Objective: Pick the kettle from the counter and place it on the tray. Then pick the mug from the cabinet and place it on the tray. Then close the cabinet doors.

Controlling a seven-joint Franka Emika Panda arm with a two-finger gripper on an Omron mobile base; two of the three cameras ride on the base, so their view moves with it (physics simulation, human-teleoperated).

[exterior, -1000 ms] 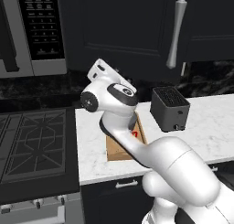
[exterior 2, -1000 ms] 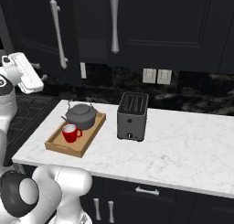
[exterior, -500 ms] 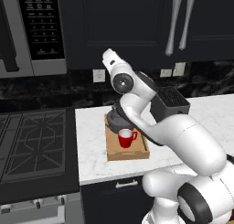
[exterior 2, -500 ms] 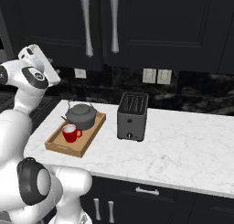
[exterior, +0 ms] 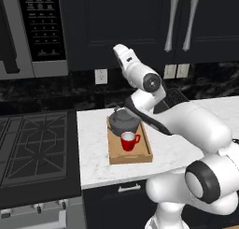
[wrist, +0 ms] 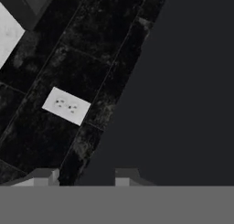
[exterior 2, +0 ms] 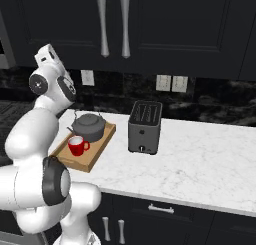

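Note:
The dark grey kettle (exterior: 123,122) (exterior 2: 88,126) and the red mug (exterior: 129,140) (exterior 2: 77,145) both stand on the wooden tray (exterior: 116,157) (exterior 2: 92,154), which lies on the white marble counter (exterior: 93,148) (exterior 2: 200,164). Above it, the black cabinet doors (exterior: 140,22) (exterior 2: 75,24) are both flat shut, their silver bar handles (exterior: 172,22) (exterior 2: 102,25) side by side. My gripper (wrist: 84,176) (exterior: 120,53) is raised in front of the left door's lower edge, facing the backsplash. Its fingertips (wrist: 42,176) stand apart with nothing between them.
A boxy toaster (exterior 2: 145,126) stands on the counter right of the tray. A microwave (exterior: 42,32) hangs at the left above a black gas stovetop (exterior: 32,144). A white wall outlet (wrist: 66,106) (exterior: 100,76) sits on the dark backsplash ahead of the hand.
The left cabinet door has swung from partly open to fully shut. My arm moved forward and the hand now sits at the door. The fingers have drawn closer together.

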